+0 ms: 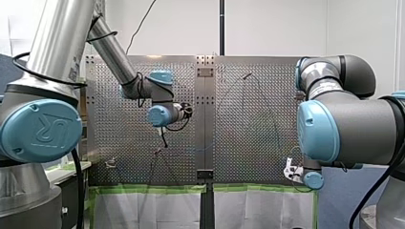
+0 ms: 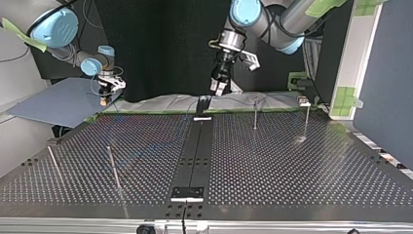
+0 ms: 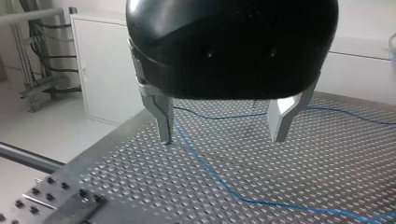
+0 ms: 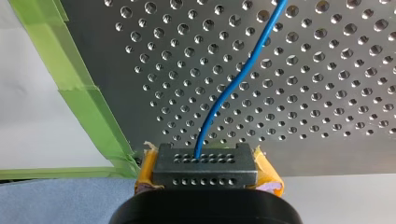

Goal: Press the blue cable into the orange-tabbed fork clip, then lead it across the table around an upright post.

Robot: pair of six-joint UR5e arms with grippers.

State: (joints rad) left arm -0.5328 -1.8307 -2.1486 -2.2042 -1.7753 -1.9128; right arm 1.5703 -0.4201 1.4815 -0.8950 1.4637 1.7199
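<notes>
Left pincer [image 3: 222,139] hangs wide open above the tabletop [image 3: 327,163], with the blue cable [image 3: 205,164] beneath it, beside one finger. Right pincer [image 4: 205,163] clamps the cable. This looks like the pickup before clipping. Next move: lower the left pincer and close it.

We see a blue cable [image 4: 233,88] over the tabletop [image 4: 327,70], which is grey metal patterned with even rows of round holes. Green tape [image 4: 79,88] lines the tabletop's edge. At that edge our right hand [image 4: 205,170] is black, dotted with rows of small holes, with yellow pads [image 4: 270,175] either side. Above the tabletop our left hand [image 3: 222,139] is glossy black with bare silver fingers [image 3: 163,116].
</notes>
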